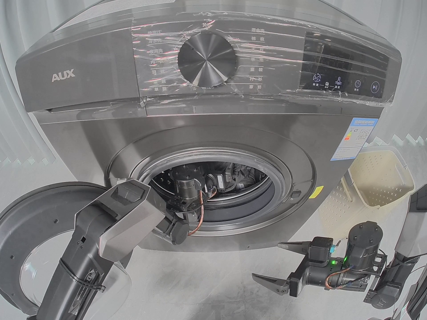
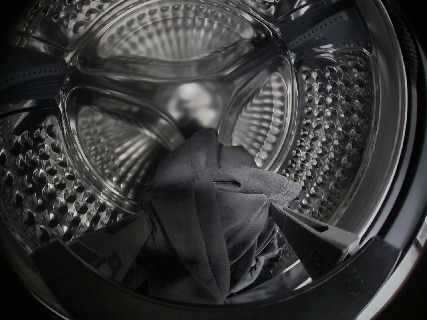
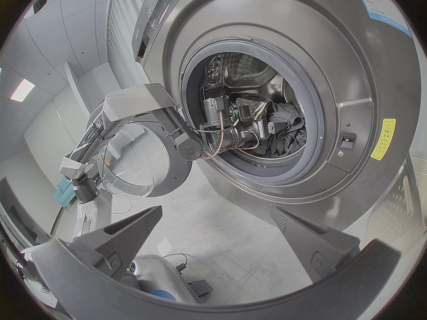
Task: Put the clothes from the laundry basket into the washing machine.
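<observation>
Left gripper, deep inside the washing machine drum, is spread wide around a dark grey garment at the drum's bottom, so dropping looks done; next, back out without snagging it.

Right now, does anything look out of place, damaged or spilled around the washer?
Nothing spilled or damaged. The one oddity: wrinkled clear plastic film covers the control panel of the washing machine. The dark clothes lie inside the drum, none on the floor.
</observation>
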Motion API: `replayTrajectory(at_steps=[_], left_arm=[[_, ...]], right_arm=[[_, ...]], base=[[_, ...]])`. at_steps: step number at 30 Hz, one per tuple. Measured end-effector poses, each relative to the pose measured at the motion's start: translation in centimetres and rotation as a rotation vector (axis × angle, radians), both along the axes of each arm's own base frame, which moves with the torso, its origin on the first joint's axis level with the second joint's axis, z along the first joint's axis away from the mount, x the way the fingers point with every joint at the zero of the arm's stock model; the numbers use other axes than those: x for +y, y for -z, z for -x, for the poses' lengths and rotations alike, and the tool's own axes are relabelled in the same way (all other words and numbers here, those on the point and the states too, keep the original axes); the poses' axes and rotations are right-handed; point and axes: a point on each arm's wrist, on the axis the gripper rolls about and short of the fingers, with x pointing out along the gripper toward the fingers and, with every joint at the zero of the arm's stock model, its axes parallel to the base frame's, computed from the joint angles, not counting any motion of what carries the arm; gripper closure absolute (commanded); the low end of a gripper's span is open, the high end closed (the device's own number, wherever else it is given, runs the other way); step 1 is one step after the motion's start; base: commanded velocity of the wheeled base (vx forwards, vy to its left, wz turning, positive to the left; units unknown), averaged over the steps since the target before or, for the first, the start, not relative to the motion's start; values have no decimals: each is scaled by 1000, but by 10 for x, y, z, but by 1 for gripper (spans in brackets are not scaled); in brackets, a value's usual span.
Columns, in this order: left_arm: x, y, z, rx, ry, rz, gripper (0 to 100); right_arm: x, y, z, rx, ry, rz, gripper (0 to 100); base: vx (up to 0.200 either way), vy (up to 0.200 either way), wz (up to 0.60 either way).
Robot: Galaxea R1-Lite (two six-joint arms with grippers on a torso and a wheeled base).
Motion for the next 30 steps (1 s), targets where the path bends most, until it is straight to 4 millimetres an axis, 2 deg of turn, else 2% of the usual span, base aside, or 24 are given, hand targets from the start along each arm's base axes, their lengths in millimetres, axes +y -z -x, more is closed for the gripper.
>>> replayTrajectory(at_steps=[8, 16, 20, 23, 24, 30], left_arm=[[5, 12, 22, 93, 41, -57, 0], [5, 5, 51, 147, 86, -92, 0], [5, 0, 54, 146, 89, -105, 0], [2, -4, 47, 120, 87, -106, 0], [2, -5, 43, 111, 83, -107, 100], [-2, 1, 24, 86, 67, -108, 100]], right_arm=[[0, 0, 0, 0, 0, 0, 0], [0, 0, 0, -1, 0, -1, 0], [1, 0, 0, -1, -3, -1, 0], [1, 0, 0, -2, -6, -2, 0], [2, 0, 0, -2, -6, -2, 0], [2, 0, 0, -3, -6, -3, 0]], base=[[0, 0, 0], [0, 0, 0], [0, 0, 0], [0, 0, 0], [0, 0, 0], [0, 0, 0]])
